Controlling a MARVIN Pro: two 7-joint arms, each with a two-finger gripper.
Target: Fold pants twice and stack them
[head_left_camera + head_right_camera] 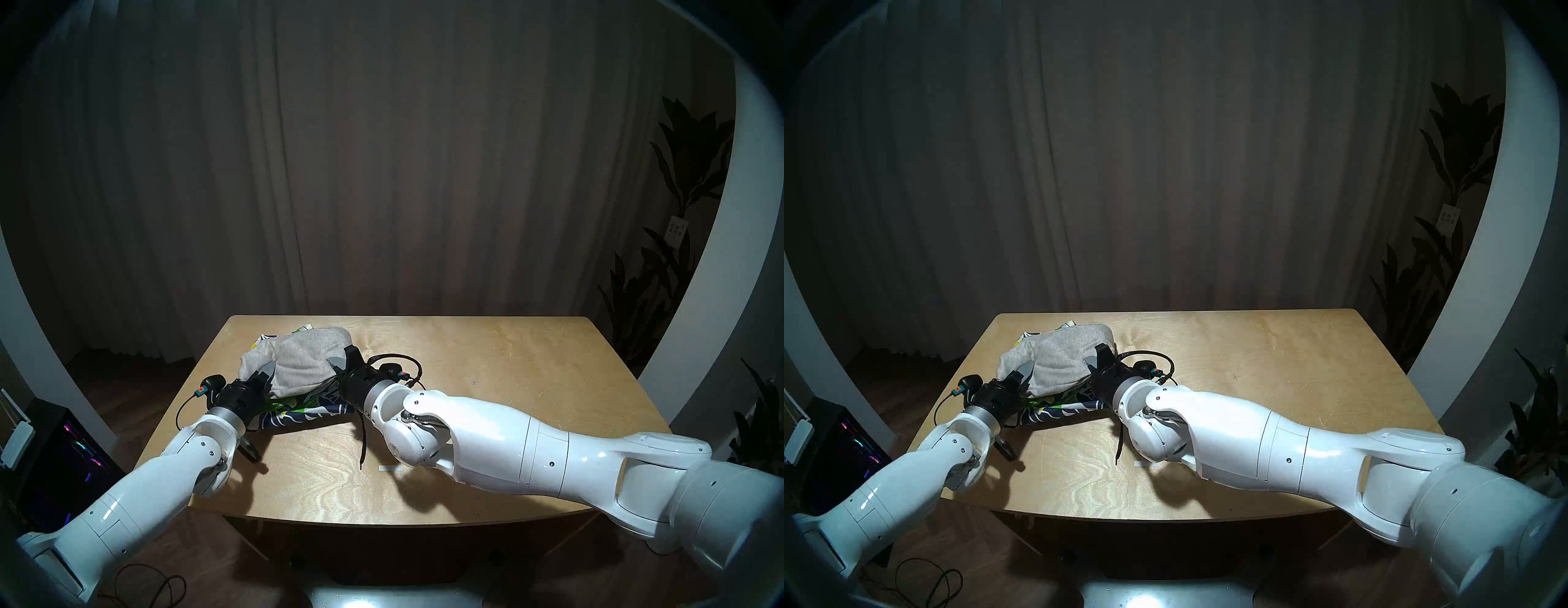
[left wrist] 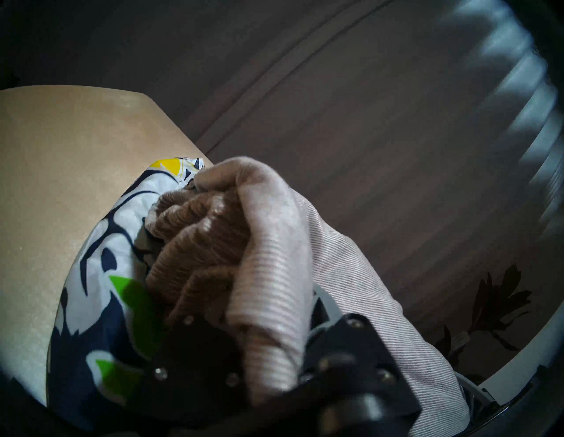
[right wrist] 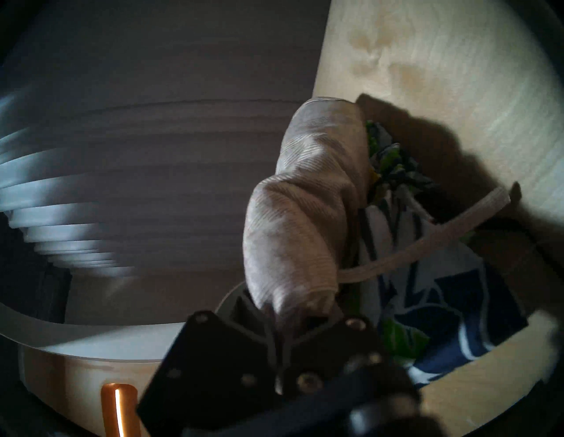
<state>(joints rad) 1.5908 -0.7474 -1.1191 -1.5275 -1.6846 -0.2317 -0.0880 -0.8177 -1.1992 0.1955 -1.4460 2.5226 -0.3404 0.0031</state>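
Note:
The light-grey knit shorts (image 1: 303,363) hang bunched and lifted over the left half of the table, above the leaf-print shorts (image 1: 305,414), which lie flat beneath with a black drawstring (image 1: 364,441) trailing toward the front. My left gripper (image 1: 265,378) is shut on the grey shorts' left edge, and the left wrist view shows the ribbed fabric (image 2: 268,320) pinched between its fingers. My right gripper (image 1: 339,361) is shut on the right edge, with the grey cloth (image 3: 293,244) pinched in the right wrist view. The print shorts (image 3: 442,305) show beside it.
The wooden table (image 1: 509,382) stretches bare to the right. A small white tape mark (image 1: 389,468) lies near the front. Curtains hang behind, plants (image 1: 679,212) stand at the far right, and a dark cabinet with lights (image 1: 63,458) sits on the floor at left.

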